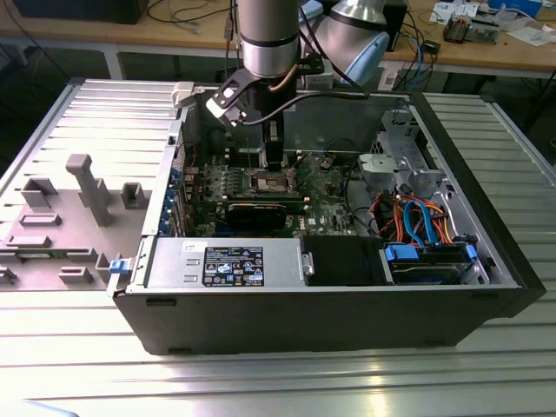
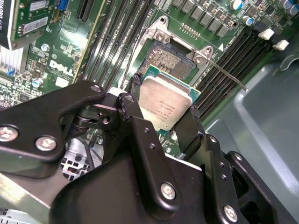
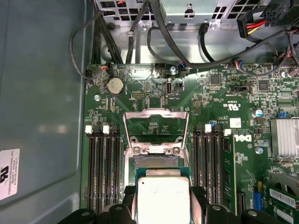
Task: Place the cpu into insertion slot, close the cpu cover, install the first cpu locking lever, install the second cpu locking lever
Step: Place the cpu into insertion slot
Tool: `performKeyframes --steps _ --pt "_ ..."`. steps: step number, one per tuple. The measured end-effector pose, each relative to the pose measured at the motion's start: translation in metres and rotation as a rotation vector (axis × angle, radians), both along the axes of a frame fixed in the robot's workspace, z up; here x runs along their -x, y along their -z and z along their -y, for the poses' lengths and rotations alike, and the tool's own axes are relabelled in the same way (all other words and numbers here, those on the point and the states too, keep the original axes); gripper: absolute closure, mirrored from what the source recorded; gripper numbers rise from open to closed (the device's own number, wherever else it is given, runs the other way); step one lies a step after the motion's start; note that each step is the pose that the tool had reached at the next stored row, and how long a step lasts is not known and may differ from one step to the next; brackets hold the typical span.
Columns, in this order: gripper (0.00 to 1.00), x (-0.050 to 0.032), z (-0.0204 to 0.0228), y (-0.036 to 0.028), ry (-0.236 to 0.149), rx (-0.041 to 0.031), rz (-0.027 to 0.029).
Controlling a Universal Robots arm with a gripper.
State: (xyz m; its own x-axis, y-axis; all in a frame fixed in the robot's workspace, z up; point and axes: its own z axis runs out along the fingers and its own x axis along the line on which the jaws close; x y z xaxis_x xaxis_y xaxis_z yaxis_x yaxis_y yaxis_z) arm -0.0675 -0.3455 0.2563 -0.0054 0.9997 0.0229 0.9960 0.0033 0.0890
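Note:
My gripper [image 2: 163, 106] is shut on the cpu [image 2: 166, 99], a flat square chip with a silver-grey top, its black fingers [image 2: 134, 84] pressing two opposite edges. The cpu [image 3: 163, 198] hangs level just above the insertion slot [image 2: 170, 60], overlapping its near part; whether it touches is unclear. The slot's dark centre [image 3: 156, 162] shows beyond the chip. The cpu cover [image 3: 156, 112], a thin silver frame, stands flipped open on the slot's far side. A thin locking lever [image 2: 229, 77] sticks out beside the slot. In the exterior view the gripper [image 1: 274, 163] reaches down into the computer case [image 1: 330, 321].
Long black memory slots [image 3: 105, 168] flank the slot on both sides. A grey heatsink [image 3: 285, 136] and cable bundles [image 3: 163, 32] lie nearby. A silver-grey box with a black label [image 1: 233, 265] and a blue drive bay [image 1: 430, 261] line the case's front. A grey fixture [image 1: 87, 187] stands outside.

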Motion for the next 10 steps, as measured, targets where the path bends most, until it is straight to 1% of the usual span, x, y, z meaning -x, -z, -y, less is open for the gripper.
performKeyframes --steps 4,6,9,10 --pt "0.45 0.0 -0.0015 0.0054 0.009 0.0001 -0.0001" --pt "0.45 -0.0001 -0.0015 0.0098 0.009 0.0001 0.0" --pt "0.45 0.0 -0.0015 0.0131 0.009 0.0001 -0.0001" --pt "0.45 0.0 -0.0015 0.0131 0.009 0.0003 -0.0003"
